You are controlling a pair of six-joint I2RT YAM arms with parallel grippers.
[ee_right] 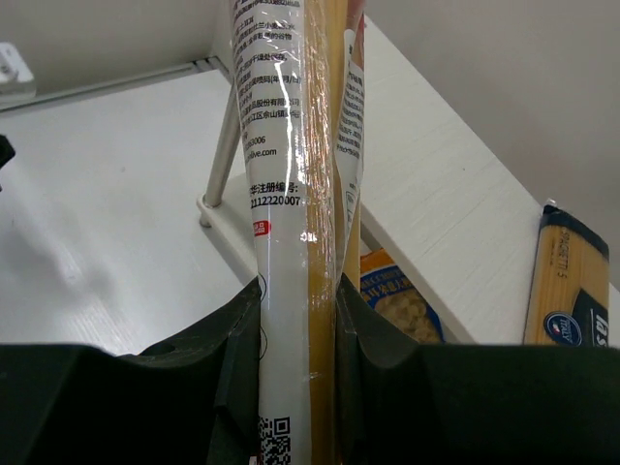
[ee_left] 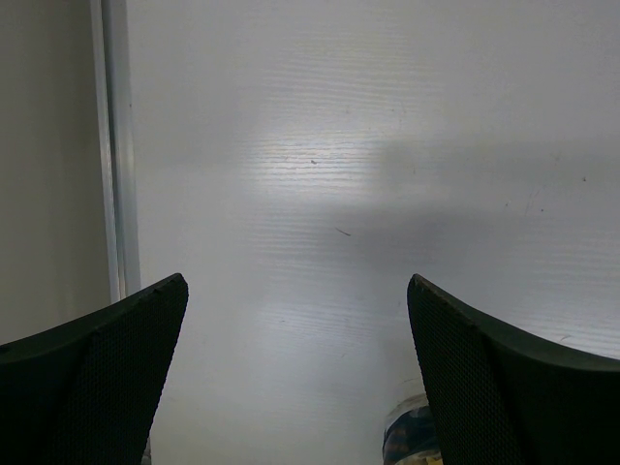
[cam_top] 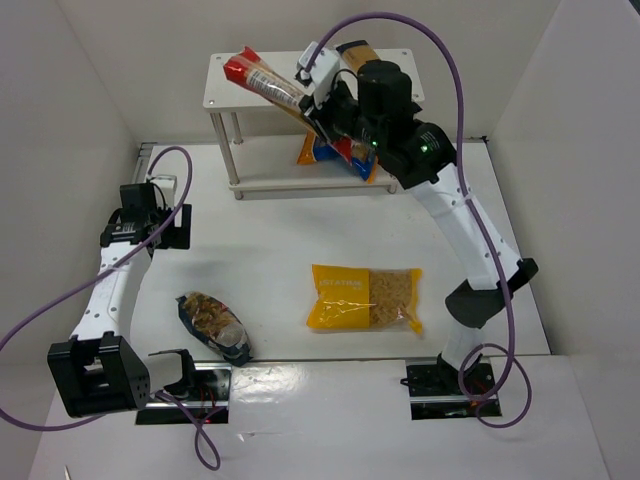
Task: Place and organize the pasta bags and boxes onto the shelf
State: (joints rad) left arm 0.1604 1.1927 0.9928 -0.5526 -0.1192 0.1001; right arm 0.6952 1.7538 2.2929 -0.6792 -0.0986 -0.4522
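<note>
The white two-tier shelf [cam_top: 225, 80] stands at the back. My right gripper [cam_top: 318, 105] is shut on the long narrow red pack [cam_top: 262, 78], which is tilted over the top board's left part. In the right wrist view the pack [ee_right: 291, 194] runs up between the fingers of this gripper [ee_right: 298, 310], beside the top board [ee_right: 446, 194]. The tan-and-navy spaghetti pack [cam_top: 360, 52] lies on the top board. The blue-orange bag [cam_top: 335, 152] is on the lower tier. The yellow windowed bag [cam_top: 362, 298] and dark-blue clear bag [cam_top: 213, 326] lie on the table. My left gripper [cam_top: 158, 205] is open and empty [ee_left: 296, 283].
White walls enclose the table on the left, back and right. A metal rail [ee_left: 114, 145] runs along the left edge beside my left gripper. The right arm's purple cable [cam_top: 440, 50] arcs over the shelf. The dark-blue bag's end [ee_left: 407, 436] shows by the left fingers.
</note>
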